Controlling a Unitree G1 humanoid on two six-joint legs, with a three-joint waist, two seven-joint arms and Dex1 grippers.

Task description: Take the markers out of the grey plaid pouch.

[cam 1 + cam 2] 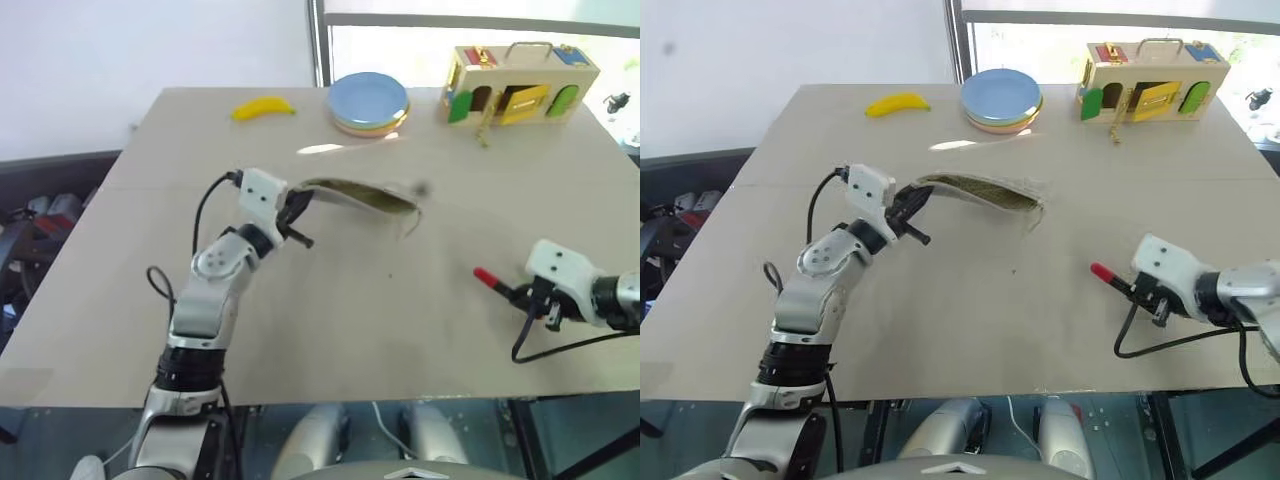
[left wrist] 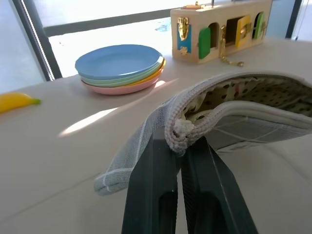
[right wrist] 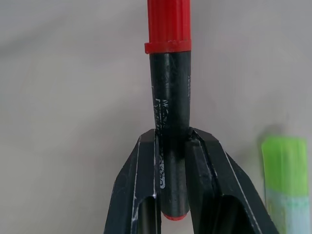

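Right hand (image 3: 173, 139) pinching red-capped marker (image 3: 169, 92) lengthwise; left hand (image 2: 180, 146) pinching pouch (image 2: 234, 109) end

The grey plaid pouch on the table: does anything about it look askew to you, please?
Yes. The grey plaid pouch is lifted at one end, pinched at its corner by the left gripper, so it hangs slanted with its mouth gaping over the table.

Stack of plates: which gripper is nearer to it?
Left. The left gripper, holding the pouch, sits just below the plates; the right gripper, holding the red-capped marker, is near the table's front edge.
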